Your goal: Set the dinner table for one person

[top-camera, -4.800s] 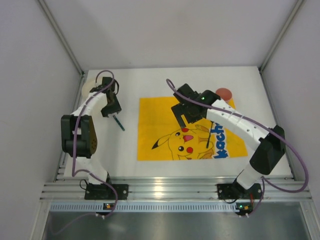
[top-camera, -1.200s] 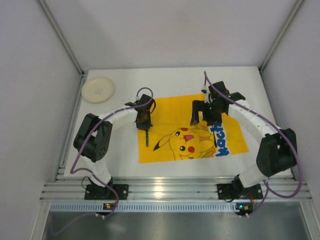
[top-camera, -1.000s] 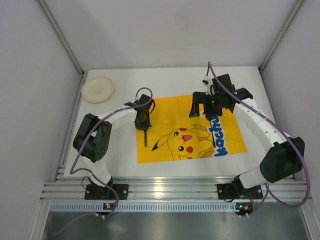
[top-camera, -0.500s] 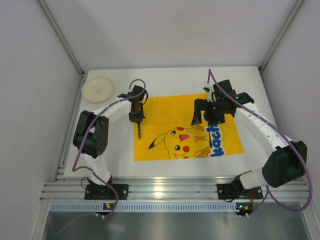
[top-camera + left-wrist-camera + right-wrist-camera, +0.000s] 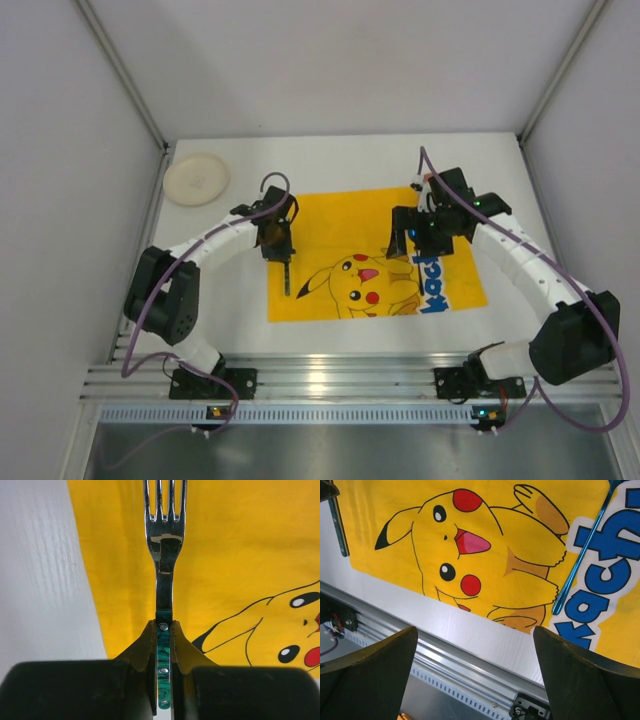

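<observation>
The white dinner table carries a yellow cartoon-printed mat. My left gripper is shut on the green handle of a metal fork. It holds the fork over the mat's left edge. In the left wrist view the handle sits between the jaws and the tines point out over the yellow cloth. My right gripper is open and empty above the mat's right part. In the right wrist view a blue utensil lies on the mat's blue lettering, ahead of the gripper.
A cream round plate lies at the table's far left corner. The aluminium rail runs along the near edge and also shows in the right wrist view. Grey walls close in the sides and back.
My left gripper has carried the fork from the table's left side to the mat's left edge. The mat has slid slightly left. My right gripper has shifted right, still open.
</observation>
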`<state>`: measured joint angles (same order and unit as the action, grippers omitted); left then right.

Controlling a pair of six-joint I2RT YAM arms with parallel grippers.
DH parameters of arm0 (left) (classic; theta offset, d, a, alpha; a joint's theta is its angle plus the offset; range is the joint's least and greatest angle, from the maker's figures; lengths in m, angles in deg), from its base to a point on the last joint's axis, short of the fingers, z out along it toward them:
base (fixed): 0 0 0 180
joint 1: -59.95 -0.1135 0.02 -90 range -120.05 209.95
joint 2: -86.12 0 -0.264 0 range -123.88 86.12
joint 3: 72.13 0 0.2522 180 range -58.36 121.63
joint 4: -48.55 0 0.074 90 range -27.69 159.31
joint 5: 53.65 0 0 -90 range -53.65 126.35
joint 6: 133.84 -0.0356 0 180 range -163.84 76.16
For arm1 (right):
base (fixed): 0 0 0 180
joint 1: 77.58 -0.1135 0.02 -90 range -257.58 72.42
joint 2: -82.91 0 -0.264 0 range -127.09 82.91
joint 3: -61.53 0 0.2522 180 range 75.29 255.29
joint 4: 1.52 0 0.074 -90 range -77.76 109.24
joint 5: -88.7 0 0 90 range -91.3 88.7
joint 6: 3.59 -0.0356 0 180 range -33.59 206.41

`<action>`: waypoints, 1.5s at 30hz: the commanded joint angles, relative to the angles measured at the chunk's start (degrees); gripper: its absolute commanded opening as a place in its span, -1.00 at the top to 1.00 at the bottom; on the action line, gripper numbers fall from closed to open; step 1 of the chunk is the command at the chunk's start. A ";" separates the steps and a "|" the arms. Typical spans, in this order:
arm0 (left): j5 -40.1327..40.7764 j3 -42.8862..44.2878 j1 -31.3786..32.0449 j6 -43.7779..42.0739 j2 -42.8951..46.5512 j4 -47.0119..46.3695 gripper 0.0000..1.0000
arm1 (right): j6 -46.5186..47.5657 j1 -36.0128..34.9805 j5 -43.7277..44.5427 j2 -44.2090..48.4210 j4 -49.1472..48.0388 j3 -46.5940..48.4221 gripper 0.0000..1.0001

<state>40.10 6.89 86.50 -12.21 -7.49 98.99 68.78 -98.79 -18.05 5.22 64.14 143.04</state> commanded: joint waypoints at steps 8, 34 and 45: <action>0.82 -3.03 0.79 3.43 -3.95 -6.63 1.00 | 0.49 0.29 1.55 2.72 0.57 -0.95 -0.99; 4.08 23.41 -30.57 4.12 -13.44 0.68 -0.35 | -0.74 0.29 3.57 -3.78 1.53 3.27 -1.00; 4.24 34.06 -39.99 11.95 -26.62 -3.46 -0.40 | -0.04 0.82 8.23 -4.93 4.96 4.94 -1.00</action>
<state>43.49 36.68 47.33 -3.24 -33.56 98.08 68.68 -98.62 -12.00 0.37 67.25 145.58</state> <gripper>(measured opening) 0.697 0.996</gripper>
